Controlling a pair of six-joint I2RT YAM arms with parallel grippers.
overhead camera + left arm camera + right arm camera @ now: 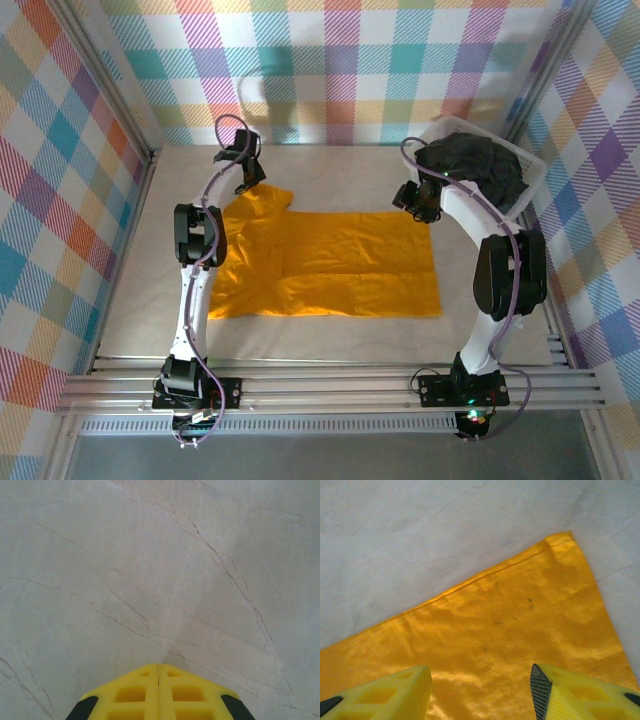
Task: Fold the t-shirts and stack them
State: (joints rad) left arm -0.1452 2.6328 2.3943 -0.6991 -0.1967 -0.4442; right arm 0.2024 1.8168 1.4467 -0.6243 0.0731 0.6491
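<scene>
Two grippers sit apart: the left gripper [159,669], jaws pressed together, holds an edge of the orange-yellow t-shirt; the right gripper [480,680], jaws spread, hovers above the orange-yellow t-shirt [510,615] at its corner.

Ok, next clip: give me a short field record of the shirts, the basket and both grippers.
orange-yellow t-shirt: spread out on the table
dark t-shirt: bunched in the white basket
left gripper: shut on an edge of the orange-yellow t-shirt
right gripper: open, over a corner of the orange-yellow t-shirt
stack: not started
</scene>
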